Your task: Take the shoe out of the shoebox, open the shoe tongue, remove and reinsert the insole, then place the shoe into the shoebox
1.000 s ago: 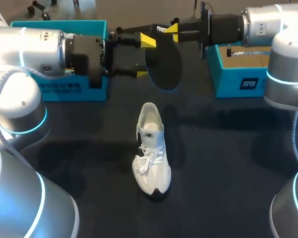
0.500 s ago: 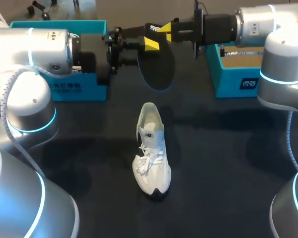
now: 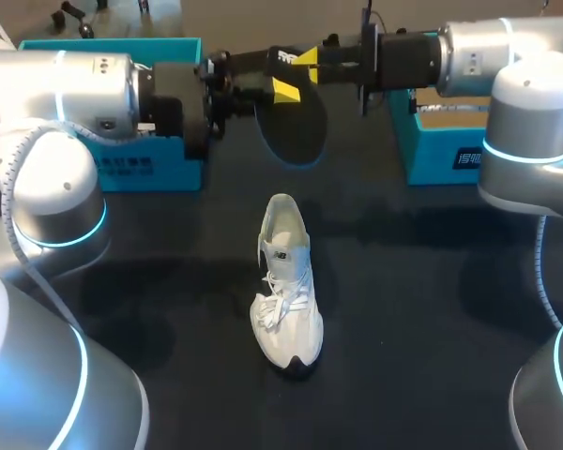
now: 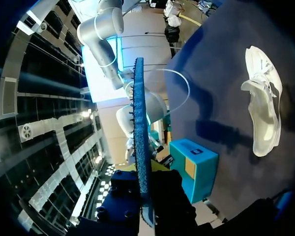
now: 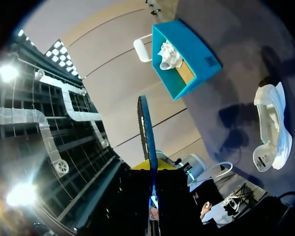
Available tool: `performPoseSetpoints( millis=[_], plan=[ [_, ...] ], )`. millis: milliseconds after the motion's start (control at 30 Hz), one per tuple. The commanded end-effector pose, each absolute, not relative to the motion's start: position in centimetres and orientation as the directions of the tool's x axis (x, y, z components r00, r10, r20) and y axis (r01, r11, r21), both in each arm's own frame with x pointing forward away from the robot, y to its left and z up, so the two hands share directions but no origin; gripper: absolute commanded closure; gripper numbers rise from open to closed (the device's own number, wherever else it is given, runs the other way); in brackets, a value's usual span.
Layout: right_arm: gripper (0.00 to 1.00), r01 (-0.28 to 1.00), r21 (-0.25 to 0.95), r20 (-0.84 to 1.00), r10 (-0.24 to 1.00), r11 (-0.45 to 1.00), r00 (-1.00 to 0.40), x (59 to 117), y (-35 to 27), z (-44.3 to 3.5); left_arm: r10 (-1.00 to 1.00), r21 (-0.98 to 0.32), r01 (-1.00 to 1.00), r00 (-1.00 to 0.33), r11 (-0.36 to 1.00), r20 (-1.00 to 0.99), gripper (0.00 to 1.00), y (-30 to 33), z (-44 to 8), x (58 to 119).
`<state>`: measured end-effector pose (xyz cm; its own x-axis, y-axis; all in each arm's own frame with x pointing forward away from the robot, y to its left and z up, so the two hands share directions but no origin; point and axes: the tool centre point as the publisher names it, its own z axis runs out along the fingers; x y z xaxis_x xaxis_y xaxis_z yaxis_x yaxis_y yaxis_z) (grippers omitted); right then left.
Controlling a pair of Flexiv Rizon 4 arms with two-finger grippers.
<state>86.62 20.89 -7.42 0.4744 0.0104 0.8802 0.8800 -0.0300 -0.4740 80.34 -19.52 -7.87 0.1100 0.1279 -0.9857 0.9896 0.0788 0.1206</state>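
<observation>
Both your arms meet over the far middle of the table [image 3: 432, 309], with the insole held between them.
Your left arm [image 3: 66, 84] comes in from the far left and your right arm [image 3: 507, 56] from the far right. One teal shoebox half [image 3: 122, 169] sits at the far left, the other teal shoebox half [image 3: 450, 155] at the far right. The white shoe [image 3: 286, 281] stands on its sole at the near middle, toe toward you, laces loose, well apart from both halves. The dark insole [image 3: 291, 127] hangs on edge above the table, beyond the shoe's heel. Your left gripper [image 4: 143, 182] is clamped on the insole, and your right gripper [image 5: 152, 182] pinches the same insole from the other side.
</observation>
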Motion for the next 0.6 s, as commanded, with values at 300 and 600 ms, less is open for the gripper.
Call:
performPoseSetpoints(
  millis=[300, 600],
  plan=[
    [0.0, 0.939, -0.324, 0.942, 0.054, -0.117, 0.331, 86.1, 19.9, -7.9, 0.118, 0.083, 0.995, 0.077, 0.047, -0.99, 1.0, -18.8, -7.6, 79.7],
    [0.0, 0.974, -0.172, 0.979, 0.083, -0.146, 0.185, 84.3, 17.9, -8.8, 0.07, 0.056, 0.997, 0.053, 0.045, -0.996, 1.0, -18.2, -5.9, 79.1]
  ],
)
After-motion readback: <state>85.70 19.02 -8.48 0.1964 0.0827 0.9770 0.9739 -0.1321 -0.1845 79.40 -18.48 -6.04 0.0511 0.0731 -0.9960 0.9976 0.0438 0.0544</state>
